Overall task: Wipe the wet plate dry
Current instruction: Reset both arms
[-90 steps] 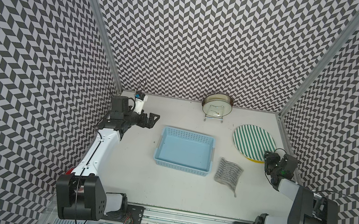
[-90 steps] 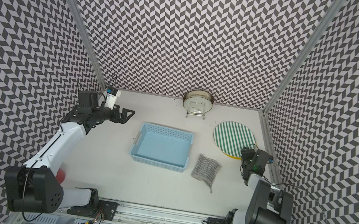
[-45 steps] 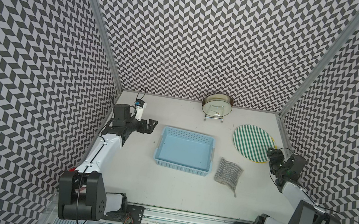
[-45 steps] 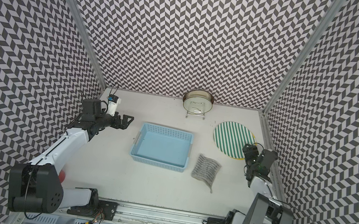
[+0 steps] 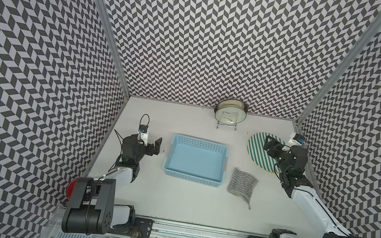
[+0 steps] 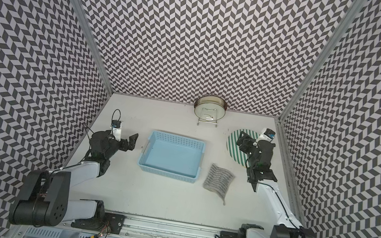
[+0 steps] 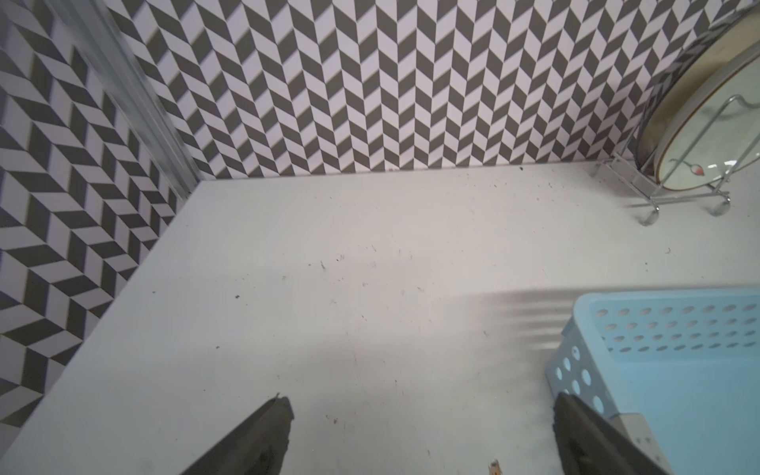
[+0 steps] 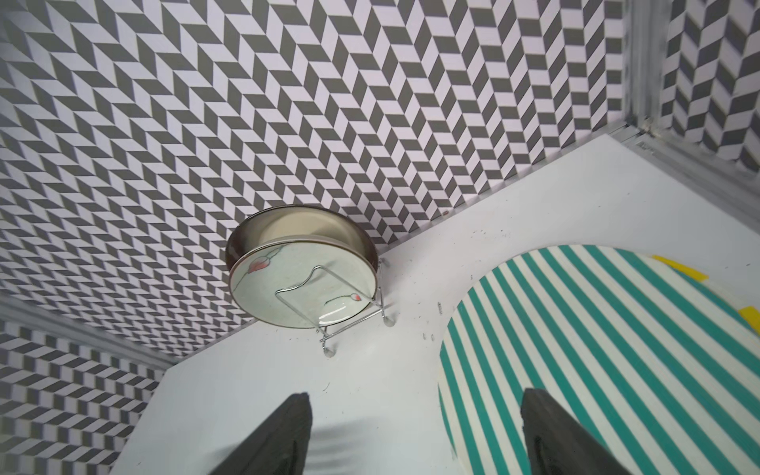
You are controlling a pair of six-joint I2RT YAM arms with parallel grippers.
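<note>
Surface: white tabletop (image 5: 184, 201) speckled with dark crumbs; black-white chevron walls on three sides.
Near edge: metal rail (image 5: 192, 231) carrying both my arm bases. A red thing (image 5: 71, 185) sits behind the left base, mostly hidden.
Cloth: grey wavy-striped rag (image 5: 242, 183) lies flat on the table just right of the basket, apart from both my grippers.
Basket: light blue perforated basket (image 5: 198, 141) mid-table, between my two arms.
Left hand: my left gripper (image 7: 423, 405) has its jaws spread wide with nothing in them, over bare table just left of the basket.
Right hand: my right gripper (image 8: 416, 397) has its jaws apart with nothing between them, over the mat's near edge, facing the plate.
Mat: round green-white striped mat (image 5: 257, 148) at right rear, with yellow tape bits (image 8: 678, 267) at its rim.
Writing: blue tag on my right wrist camera (image 5: 299, 141), too small to read.
Plate: pale plate (image 8: 304, 283) with a pink bud drawing stands tilted in a wire rack (image 7: 682, 198) at the back wall, well apart from both grippers.
Behind plate: metal bowl (image 8: 296, 224) in the same rack.
In the way: the rack's wire loop crosses the plate's face.
</note>
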